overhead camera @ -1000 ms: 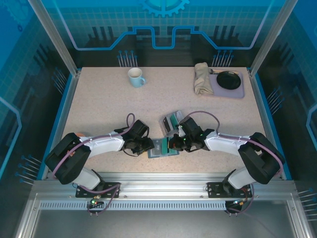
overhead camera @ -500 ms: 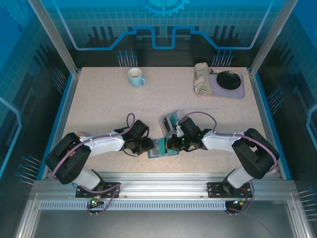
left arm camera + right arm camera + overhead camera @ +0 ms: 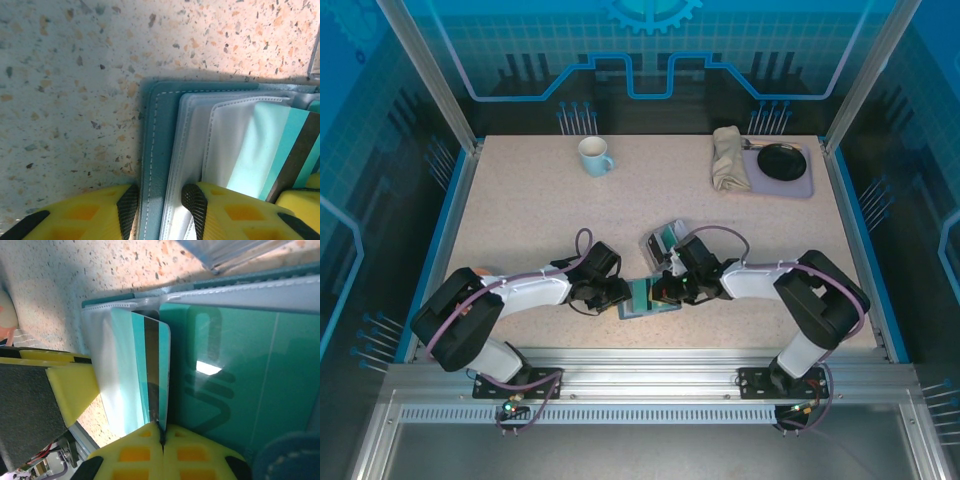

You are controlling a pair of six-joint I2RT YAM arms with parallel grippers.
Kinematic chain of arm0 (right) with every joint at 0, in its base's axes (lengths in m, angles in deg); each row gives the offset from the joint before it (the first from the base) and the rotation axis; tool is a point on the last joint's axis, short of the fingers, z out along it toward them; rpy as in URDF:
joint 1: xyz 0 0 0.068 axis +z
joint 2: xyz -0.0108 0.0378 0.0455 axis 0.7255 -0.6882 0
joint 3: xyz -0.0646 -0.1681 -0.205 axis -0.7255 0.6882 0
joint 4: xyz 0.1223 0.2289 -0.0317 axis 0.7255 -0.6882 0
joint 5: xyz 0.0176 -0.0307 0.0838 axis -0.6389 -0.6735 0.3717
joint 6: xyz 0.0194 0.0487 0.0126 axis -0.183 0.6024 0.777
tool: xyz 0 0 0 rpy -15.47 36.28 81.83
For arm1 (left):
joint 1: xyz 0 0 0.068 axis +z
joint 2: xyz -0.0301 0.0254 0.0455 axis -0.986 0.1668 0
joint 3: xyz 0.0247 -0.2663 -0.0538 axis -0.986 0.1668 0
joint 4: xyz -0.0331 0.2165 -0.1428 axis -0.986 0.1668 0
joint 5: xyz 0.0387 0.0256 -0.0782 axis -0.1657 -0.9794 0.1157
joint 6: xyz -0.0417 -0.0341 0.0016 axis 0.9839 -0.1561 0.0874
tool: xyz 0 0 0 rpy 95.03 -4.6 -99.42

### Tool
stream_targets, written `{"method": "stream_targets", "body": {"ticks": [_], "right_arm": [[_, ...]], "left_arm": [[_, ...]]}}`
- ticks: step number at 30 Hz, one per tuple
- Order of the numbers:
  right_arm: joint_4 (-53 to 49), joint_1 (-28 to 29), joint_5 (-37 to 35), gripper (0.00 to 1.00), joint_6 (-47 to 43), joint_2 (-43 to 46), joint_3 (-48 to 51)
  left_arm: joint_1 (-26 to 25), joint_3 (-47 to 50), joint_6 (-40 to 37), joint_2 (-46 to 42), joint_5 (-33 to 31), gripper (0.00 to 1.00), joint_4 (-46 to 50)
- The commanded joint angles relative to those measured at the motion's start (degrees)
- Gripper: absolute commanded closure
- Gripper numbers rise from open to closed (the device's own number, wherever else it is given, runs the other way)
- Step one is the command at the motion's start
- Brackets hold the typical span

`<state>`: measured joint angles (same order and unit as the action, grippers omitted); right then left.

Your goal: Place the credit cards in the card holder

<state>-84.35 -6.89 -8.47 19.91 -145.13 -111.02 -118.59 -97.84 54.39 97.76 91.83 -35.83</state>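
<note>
Card holder (image 3: 642, 300) lies open near front edge of table (image 3: 520, 220), between both arms. Left gripper (image 3: 160, 207) narrow, astride holder's teal cover edge. Right gripper (image 3: 162, 436) clamped on teal credit card (image 3: 150, 365) with dark stripe, card partway inside clear sleeve (image 3: 117, 375). Grey card rack (image 3: 663, 242) just behind.

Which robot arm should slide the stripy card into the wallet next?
Right: the right end effector is shut on the teal plastic card with a dark stripe, which lies against the clear sleeve of the blue-teal folding wallet. The left end effector is part open astride that wallet's edge, likely steadying it.
</note>
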Motion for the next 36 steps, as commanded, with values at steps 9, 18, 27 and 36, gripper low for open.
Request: {"method": "stream_targets", "body": {"ticks": [9, 18, 27, 36], "right_arm": [[-5.64, 5.54, -2.06, 0.89, -1.25, -2.88, -7.89], [-14.28, 5.23, -6.78, 0.82, -6.08, -0.94, -10.14], [-17.14, 4.42, -7.92, 0.79, -8.51, -2.8, -14.24], [-20.73, 4.48, -10.27, 0.76, -10.07, -5.81, -18.01]], "left_arm": [[-0.91, 1.06, -1.34, 3.93, 3.63, 0.61, -4.73], [-0.91, 2.11, -1.42, 0.96, 1.52, 0.61, -2.98], [-0.87, 2.51, -1.38, -0.97, 0.15, 0.76, -2.54], [-0.91, 2.35, -2.79, 0.99, 0.46, 0.87, -2.69]]}}
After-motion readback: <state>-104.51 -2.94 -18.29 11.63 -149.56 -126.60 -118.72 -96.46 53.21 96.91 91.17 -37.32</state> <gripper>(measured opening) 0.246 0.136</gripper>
